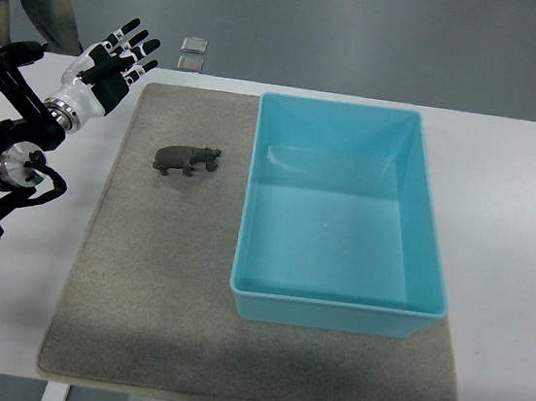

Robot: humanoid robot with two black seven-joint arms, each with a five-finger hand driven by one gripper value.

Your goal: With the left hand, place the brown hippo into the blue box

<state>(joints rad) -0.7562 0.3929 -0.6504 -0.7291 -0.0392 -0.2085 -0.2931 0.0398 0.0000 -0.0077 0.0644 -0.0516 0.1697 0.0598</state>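
So on my feed the small brown plastic hippo (187, 159) is standing on the grey felt mat (140, 283), up around 10 o'clock from the middle of the table. Its long axis runs pretty much left-right across the picture, and I think the head points toward 3 o'clock, straight at the box, but it's small so don't quote me.

The light blue rectangular plastic box (336, 312) sits just to its right, open side up, nothing in it that I can see. There's a clear strip of mat between the hippo's nose and the box's left wall, so they're apart, not touching. Loads of bare mat below the hippo toward 6 o'clock, and some toward 9 as well.

The left hand (108, 66) is out at about 10 o'clock from the hippo, over the white tabletop (514, 192) just off the mat's top-left corner, fingers spread wide and holding nothing. Well apart from the hippo.
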